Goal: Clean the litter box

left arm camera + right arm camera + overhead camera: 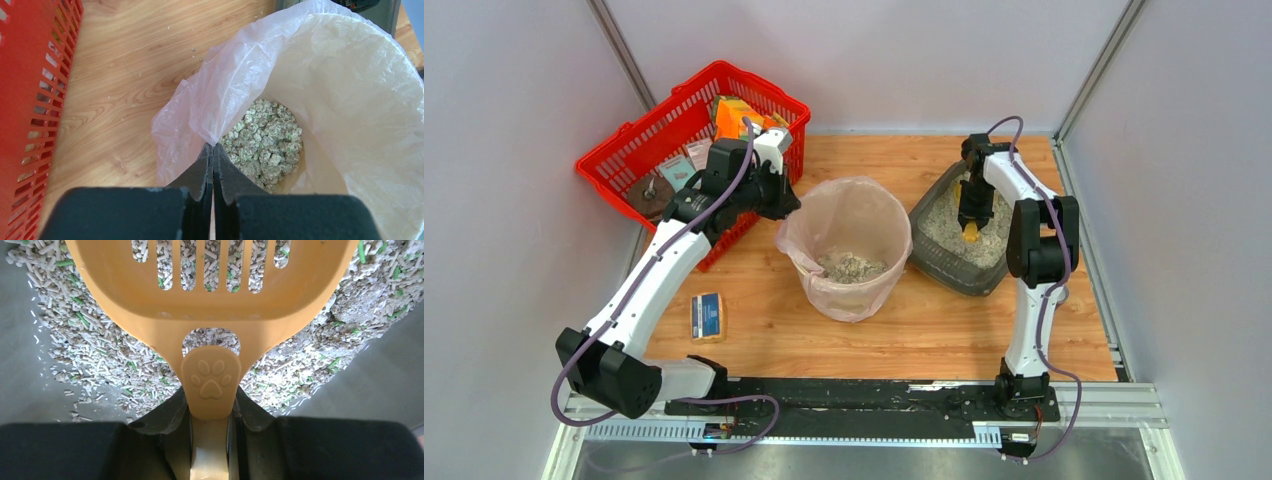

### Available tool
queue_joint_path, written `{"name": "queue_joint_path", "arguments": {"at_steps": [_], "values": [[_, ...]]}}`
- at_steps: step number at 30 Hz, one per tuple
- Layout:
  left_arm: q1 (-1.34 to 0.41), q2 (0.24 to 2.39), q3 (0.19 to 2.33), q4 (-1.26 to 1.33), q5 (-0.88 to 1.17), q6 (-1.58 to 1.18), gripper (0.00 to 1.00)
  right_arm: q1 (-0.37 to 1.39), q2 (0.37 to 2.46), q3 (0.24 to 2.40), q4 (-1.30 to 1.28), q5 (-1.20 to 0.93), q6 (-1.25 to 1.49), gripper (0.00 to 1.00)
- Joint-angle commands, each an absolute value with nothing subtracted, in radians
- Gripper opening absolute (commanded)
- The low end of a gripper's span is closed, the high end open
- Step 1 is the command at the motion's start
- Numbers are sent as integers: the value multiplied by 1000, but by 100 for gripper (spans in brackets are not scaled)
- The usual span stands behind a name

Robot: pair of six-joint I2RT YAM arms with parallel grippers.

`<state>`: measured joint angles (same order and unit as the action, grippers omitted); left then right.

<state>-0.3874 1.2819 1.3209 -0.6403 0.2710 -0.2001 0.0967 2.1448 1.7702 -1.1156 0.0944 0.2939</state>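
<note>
R claw [210, 402] grips orange scoop [212, 315] by its handle, blade over the litter. Box [944, 265] sits on desk [944, 330], far right, just beside bin [864, 298]. L claw [213, 150] clenched at bag [200, 100] edge; can't tell if pinching it.

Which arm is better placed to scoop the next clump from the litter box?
Right. The right claw is shut on the orange scoop, held over the litter box. The left claw is shut with no tool, at the lined bin, away from the box.
</note>
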Motion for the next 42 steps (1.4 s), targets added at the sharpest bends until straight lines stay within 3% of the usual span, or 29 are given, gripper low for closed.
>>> {"name": "queue_joint_path", "arguments": {"at_steps": [1, 15, 22, 34, 42], "values": [[-396, 1285, 1332, -630, 342, -227, 0, 100, 2106, 1747, -951, 127, 222, 0], [-396, 1292, 1332, -630, 342, -227, 0, 133, 2042, 1644, -787, 238, 158, 0], [-397, 1289, 1331, -630, 344, -229, 0, 130, 2112, 1726, -877, 285, 196, 0], [-396, 1290, 1331, -629, 348, -230, 0, 135, 2077, 1667, -746, 331, 146, 0], [-396, 1290, 1331, -629, 348, -232, 0, 163, 1997, 1524, -672, 357, 167, 0]]}}
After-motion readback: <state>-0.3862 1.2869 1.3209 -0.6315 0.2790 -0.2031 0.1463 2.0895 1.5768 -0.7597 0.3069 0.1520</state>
